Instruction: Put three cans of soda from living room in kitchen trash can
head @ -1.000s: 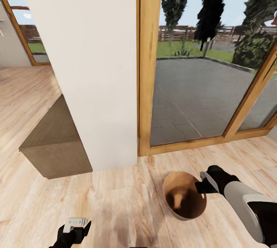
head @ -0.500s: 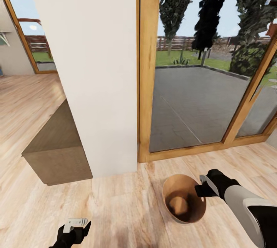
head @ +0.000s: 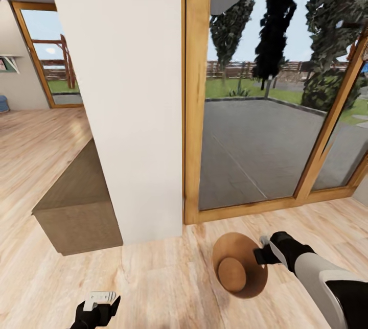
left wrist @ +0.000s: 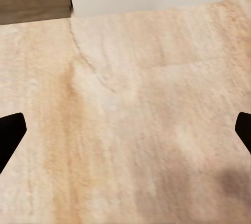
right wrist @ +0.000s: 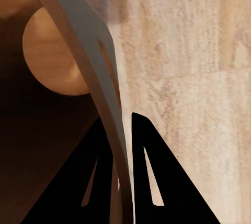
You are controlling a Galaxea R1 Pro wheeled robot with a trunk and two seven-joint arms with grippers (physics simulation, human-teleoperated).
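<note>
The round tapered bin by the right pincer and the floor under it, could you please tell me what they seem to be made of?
The round tapered bin, its rim clamped in the right pincer, looks like thin smooth sheet outside, pale grey, possibly plastic or metal, with a brown wood-toned inside. The light floor looks like matt wood planks, with visible grain streaks.

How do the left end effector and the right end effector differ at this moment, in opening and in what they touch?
The left end effector is open, its fingers wide apart, while the right end effector is nearly shut. The left one holds nothing and hangs over bare wood floor; the right one pinches the thin rim of the trash can. In the head view the left sits low at the picture's edge, the right beside the can. Both have black fingers.
</note>
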